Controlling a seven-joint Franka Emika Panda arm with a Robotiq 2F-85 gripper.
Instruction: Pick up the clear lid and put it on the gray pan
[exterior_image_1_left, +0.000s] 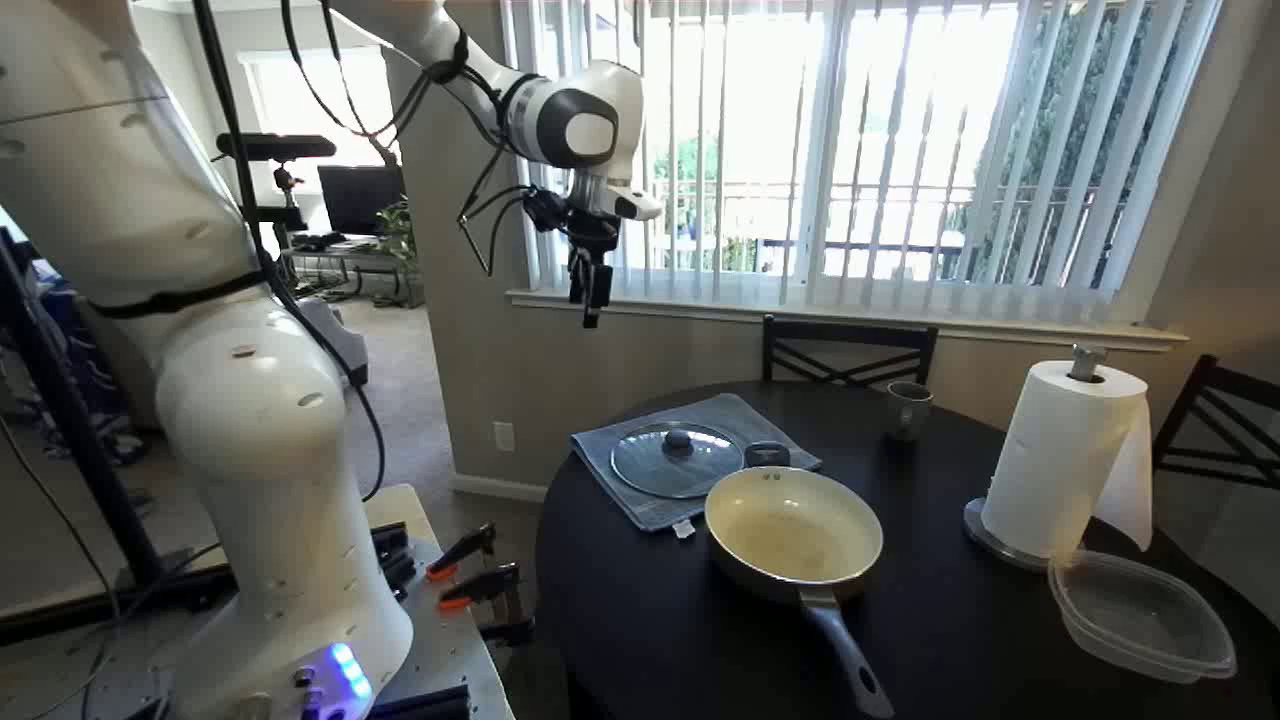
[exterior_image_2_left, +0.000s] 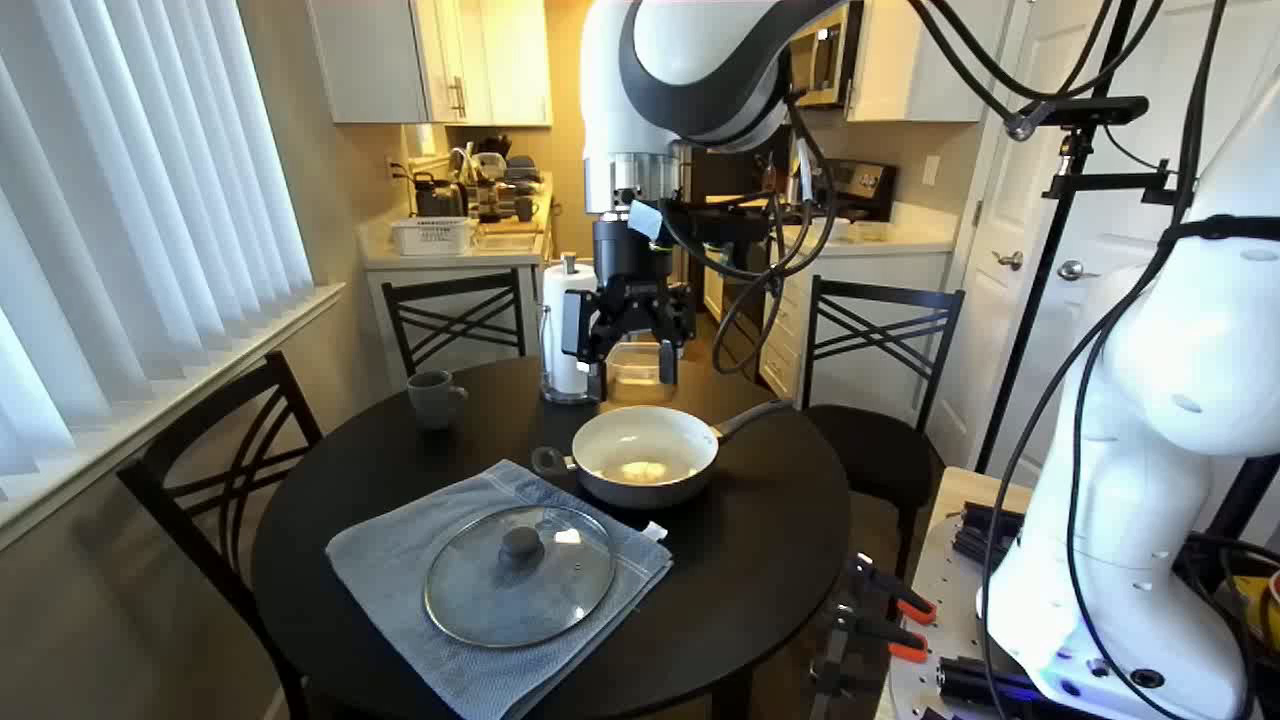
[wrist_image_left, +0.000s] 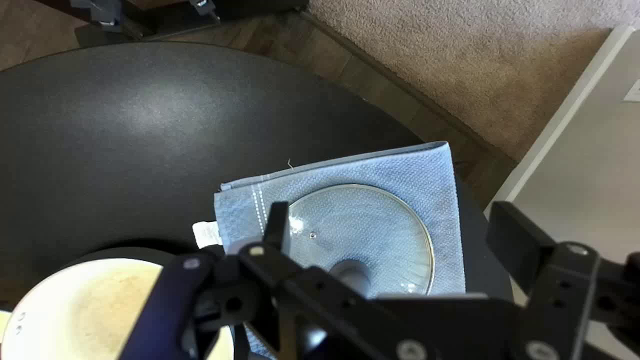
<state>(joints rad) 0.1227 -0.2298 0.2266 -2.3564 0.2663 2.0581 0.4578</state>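
The clear lid (exterior_image_1_left: 645, 468) lies knob up on a folded blue-gray towel on the dark table, beside the pan, in both exterior views (exterior_image_2_left: 490, 592). It also shows in the wrist view (wrist_image_left: 370, 220), its lower part hidden by the gripper. The gray pan (exterior_image_1_left: 795, 520) stands upright next to the towel, pale inside, with its long handle pointing away from the lid and a short grip toward it (exterior_image_2_left: 645, 450). The wrist view shows part of it at lower left (wrist_image_left: 95, 305). My gripper (exterior_image_1_left: 590, 298) is open and empty, high above the table (exterior_image_2_left: 632, 372), fingers wide apart (wrist_image_left: 396, 227).
On the round table (exterior_image_1_left: 650, 620) stand a gray cup (exterior_image_1_left: 908, 410), a paper towel roll (exterior_image_1_left: 1060, 460) and a clear plastic container (exterior_image_1_left: 1140, 615). The towel (exterior_image_2_left: 400, 560) lies under the lid. Chairs (exterior_image_2_left: 230, 480) surround the table. A window with blinds (exterior_image_1_left: 870, 150) is behind.
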